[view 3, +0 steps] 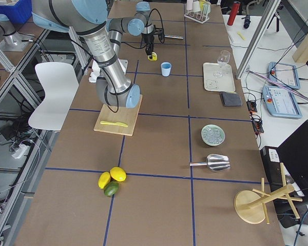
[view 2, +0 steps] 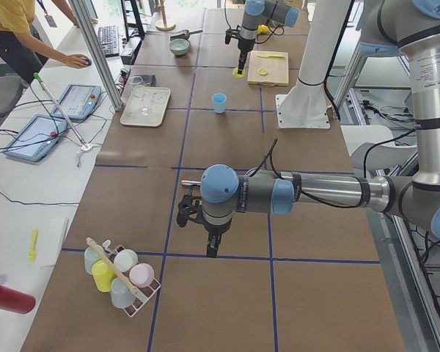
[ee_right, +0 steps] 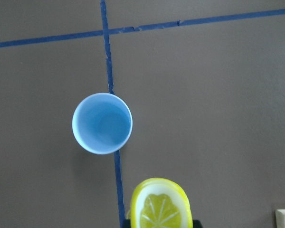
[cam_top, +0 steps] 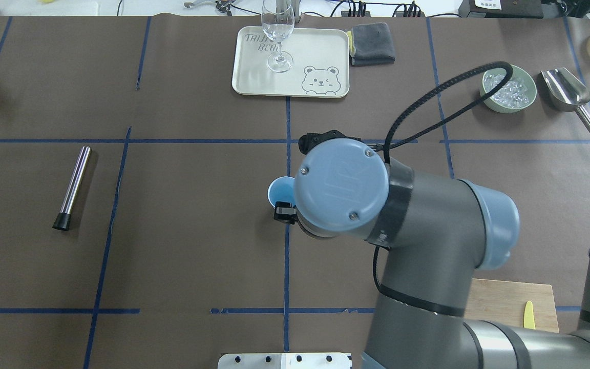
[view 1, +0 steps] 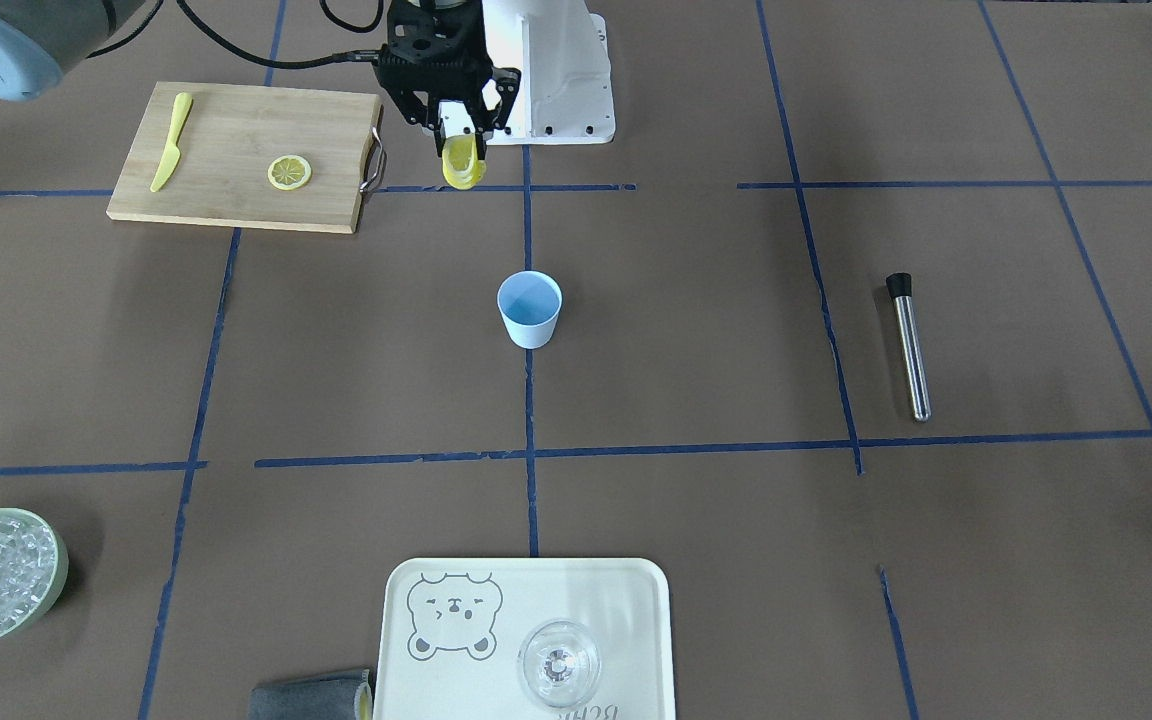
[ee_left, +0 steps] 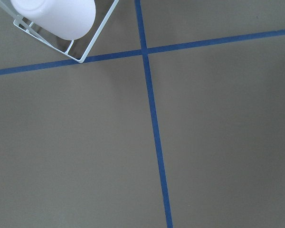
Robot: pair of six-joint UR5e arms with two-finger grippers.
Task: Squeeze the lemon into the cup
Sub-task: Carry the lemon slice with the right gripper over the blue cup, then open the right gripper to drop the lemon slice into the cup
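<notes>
My right gripper (view 1: 461, 152) is shut on the lemon (view 1: 463, 168), a thick yellow piece held well above the table. The right wrist view shows its pale cut face (ee_right: 161, 209) with spoke lines at the bottom edge. The light-blue cup (view 1: 529, 309) stands upright and empty at the table's middle on a blue tape line, also seen in the right wrist view (ee_right: 102, 123). The lemon hangs on the robot's side of the cup, not over its mouth. My left gripper (view 2: 209, 246) shows only in the exterior left view, far from the cup; I cannot tell whether it is open.
A wooden cutting board (view 1: 236, 120) holds a thin lemon slice (view 1: 289, 172) and a yellow knife (view 1: 171, 142). A metal muddler (view 1: 908, 345) lies apart. A tray (view 1: 626, 600) holds a clear glass (view 1: 559, 663). A bowl of ice (view 1: 46, 590) and a cup rack (view 2: 121, 275) stand elsewhere.
</notes>
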